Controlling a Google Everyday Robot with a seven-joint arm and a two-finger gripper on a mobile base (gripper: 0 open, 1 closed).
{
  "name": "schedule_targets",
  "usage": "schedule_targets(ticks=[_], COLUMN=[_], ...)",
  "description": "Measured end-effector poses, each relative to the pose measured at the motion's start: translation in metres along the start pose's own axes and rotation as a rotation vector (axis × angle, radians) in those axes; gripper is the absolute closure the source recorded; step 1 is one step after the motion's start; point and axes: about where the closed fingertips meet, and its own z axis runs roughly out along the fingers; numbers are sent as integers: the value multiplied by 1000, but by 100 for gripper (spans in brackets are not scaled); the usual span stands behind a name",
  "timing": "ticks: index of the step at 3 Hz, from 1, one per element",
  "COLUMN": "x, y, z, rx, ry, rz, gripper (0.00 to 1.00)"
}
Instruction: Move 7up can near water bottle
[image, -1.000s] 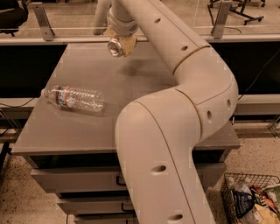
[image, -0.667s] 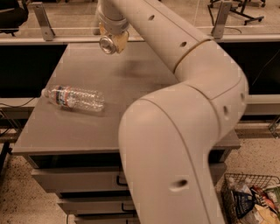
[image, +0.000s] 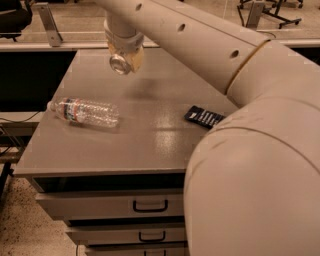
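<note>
The water bottle (image: 85, 112) lies on its side on the left part of the grey table (image: 150, 145), white cap pointing left. My gripper (image: 123, 59) hangs from the arm above the table's far middle, behind and to the right of the bottle. It is shut on the 7up can (image: 120, 64), which shows mostly as a round silver end, held in the air clear of the tabletop. The can's label is hidden by the fingers.
A flat dark blue packet (image: 203, 117) lies on the table's right side, partly hidden by my arm (image: 250, 150), which fills the right of the view. Drawers (image: 150, 205) sit under the table. A railing and chairs stand behind.
My gripper has carried the can to the left, closer to the bottle's side of the table. The arm has shifted and the dark packet now shows. The bottle has not moved.
</note>
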Motion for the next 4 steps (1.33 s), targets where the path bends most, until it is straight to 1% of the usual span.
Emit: schedule_targets(ticks=[1, 2, 3, 4], x=[-27, -41, -61, -67], y=[52, 72, 76, 75], z=[32, 42, 42, 41], rx=[-129, -185, -205, -208], ry=[-49, -87, -137, -149], rz=[1, 8, -2, -6], gripper=[100, 100, 100, 100])
